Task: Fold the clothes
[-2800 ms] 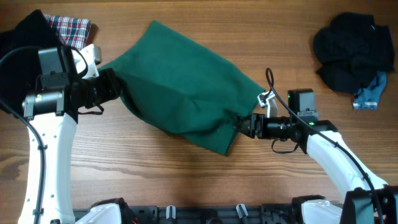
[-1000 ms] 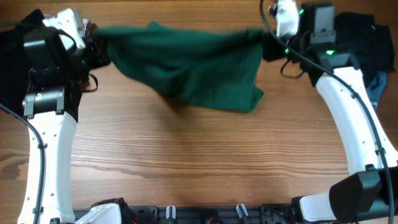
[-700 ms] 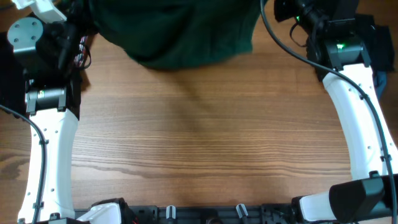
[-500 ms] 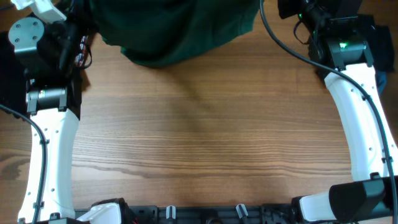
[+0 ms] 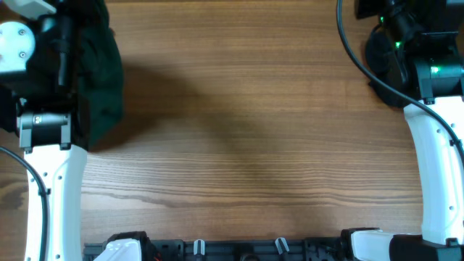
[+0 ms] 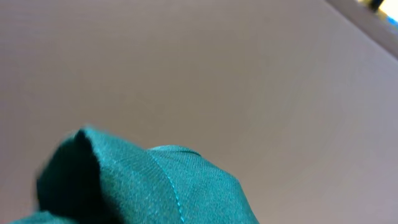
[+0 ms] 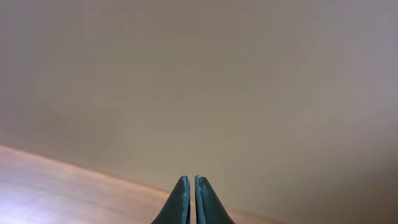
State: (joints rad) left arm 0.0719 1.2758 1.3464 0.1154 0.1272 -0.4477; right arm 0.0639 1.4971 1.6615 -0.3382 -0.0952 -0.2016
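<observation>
The clothes (image 5: 101, 80), a dark-green garment, hang bunched in a clump beside my raised left arm (image 5: 32, 123) at the table's far left. In the left wrist view the green fabric (image 6: 155, 186) fills the bottom of the picture and hides my left fingers, so that gripper is shut on the cloth. My right gripper (image 7: 193, 182) points about level at a plain wall, its two dark fingertips pressed together with nothing between them. In the overhead view the right arm (image 5: 435, 80) reaches out of the top right corner and its gripper is out of sight.
A black garment (image 5: 377, 61) lies at the back right, partly behind the right arm and its cable. Something dark (image 5: 7, 109) shows at the left edge under the left arm. The wooden table (image 5: 246, 145) spans the middle.
The green garment was stretched between both grippers along the far edge. Now it hangs bunched at the left arm only, and the right gripper has no cloth. Both arms have moved outward.
</observation>
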